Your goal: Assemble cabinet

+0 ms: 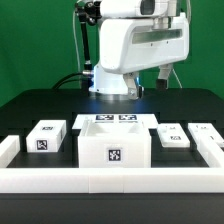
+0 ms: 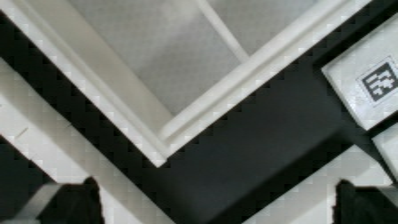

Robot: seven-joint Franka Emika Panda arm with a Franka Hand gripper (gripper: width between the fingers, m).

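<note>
Hanging above the table's near side, toward the exterior view's right, the gripper (image 1: 165,79) has its fingers (image 2: 57,207) spread, holding nothing. The cabinet (image 1: 114,150) stands near centre, marker board (image 1: 110,121) just behind it, drawer blocks (image 1: 45,137) at either side.

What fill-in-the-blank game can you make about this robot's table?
1. The table is ___ in colour.
2. The back wall is ___.
3. On the exterior view's right of the cabinet lie ___ smaller white pieces.
4. The gripper is open and holds ___.

Missing words: black, green, two, nothing.
</note>
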